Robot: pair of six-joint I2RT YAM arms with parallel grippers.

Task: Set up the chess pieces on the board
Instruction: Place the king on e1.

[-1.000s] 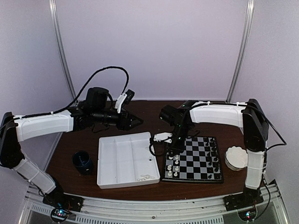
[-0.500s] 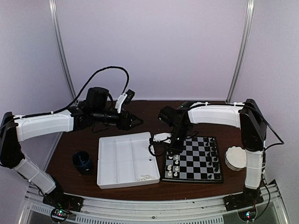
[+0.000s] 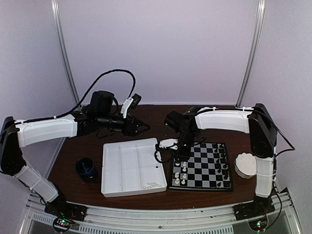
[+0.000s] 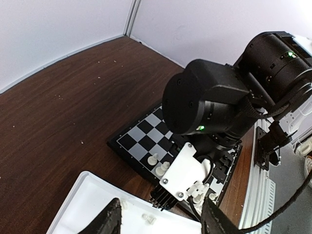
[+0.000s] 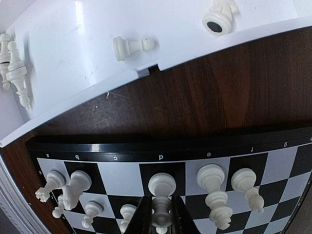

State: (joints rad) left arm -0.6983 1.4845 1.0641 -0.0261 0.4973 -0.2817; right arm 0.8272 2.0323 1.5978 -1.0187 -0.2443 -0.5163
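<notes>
Now | right hand [image 5: 159, 222] gripping white queen [image 5: 161, 185] on board [image 5: 119, 178] | left hand [image 4: 162, 217] spread

The high rear camera looks down on the whole surface [image 3: 161, 114]; both wrist cameras share the board [image 3: 207, 170], the right one closest.

Table [image 4: 73, 97]: dark brown wood grain, satin finish, pale specks on it. Tray [image 5: 73, 48]: white moulded plastic, smooth — faint sheen. Chess pieces [image 5: 210, 176]: ivory-white plastic, glossy highlights. Board [image 5: 146, 147]: smooth semi-gloss squares — black rim shinier, plastic-looking.
</notes>
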